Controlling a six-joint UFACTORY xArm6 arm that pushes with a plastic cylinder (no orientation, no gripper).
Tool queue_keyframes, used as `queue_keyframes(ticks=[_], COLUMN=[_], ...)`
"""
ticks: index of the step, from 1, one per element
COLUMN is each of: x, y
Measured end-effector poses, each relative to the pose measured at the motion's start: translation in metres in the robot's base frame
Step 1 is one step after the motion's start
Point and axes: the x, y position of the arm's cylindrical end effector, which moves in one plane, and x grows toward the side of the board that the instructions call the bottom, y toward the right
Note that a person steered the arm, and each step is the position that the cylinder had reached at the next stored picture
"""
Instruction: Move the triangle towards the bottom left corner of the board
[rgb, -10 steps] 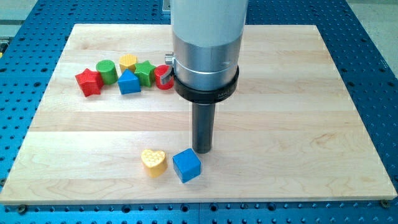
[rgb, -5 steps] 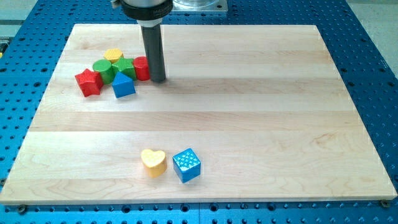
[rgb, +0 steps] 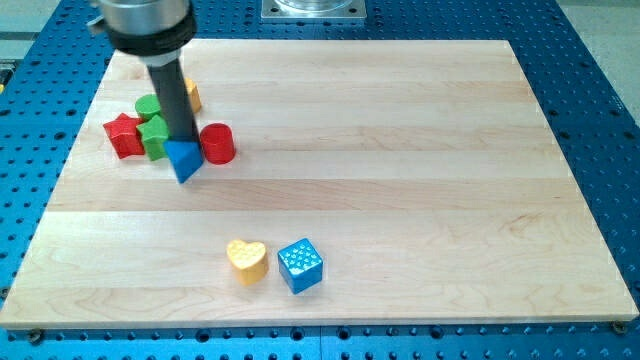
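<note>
wooden board (rgb: 420, 150): pale planks on a blue perforated bench, biggest thing here; landmark for everything below is the blue triangle
arm housing (rgb: 140, 22): silver cylinder with dark collar, above the blue triangle at the view's top left; rod drops from it
rod: dark, straight, stands directly behind the blue triangle, hiding part of the cluster
my tip (rgb: 183, 142): touching the top edge of the blue triangle, judged; placed on the far side so a push drives it down the view, toward the bottom left once steered left
gripper state: none fitted, just a bare rod, holds nothing, only pushes
blue triangle (rgb: 184, 160): task block; upper left of board, point aimed down the view, at the lower edge of the cluster; bottom left corner well apart, most of the travel left
red cylinder (rgb: 217, 144): just right of the blue triangle, touching or nearly, can't tell
green blocks (rgb: 153, 130): left of and above the blue triangle, shapes partly hidden by rod
red star (rgb: 124, 135): left of the blue triangle, beyond the green blocks
yellow block (rgb: 192, 95): above the blue triangle, mostly hidden behind rod, shape unclear
blue cube (rgb: 300, 265): well below and right of the blue triangle
yellow heart (rgb: 246, 261): well below the blue triangle, just left of the blue cube, apart from it
containers: none in view, nothing held in anything
risk: judged, push line may drag the red cylinder along
</note>
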Motion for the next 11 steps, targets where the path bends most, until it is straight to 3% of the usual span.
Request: queue_keyframes(ticks=[2,3,4,6,8,10,11], x=[0.077,0.005,0.0,0.091,0.051,0.141,0.109], y=[-0.056,-0.04,0.014,-0.009,-0.03,-0.081,-0.075])
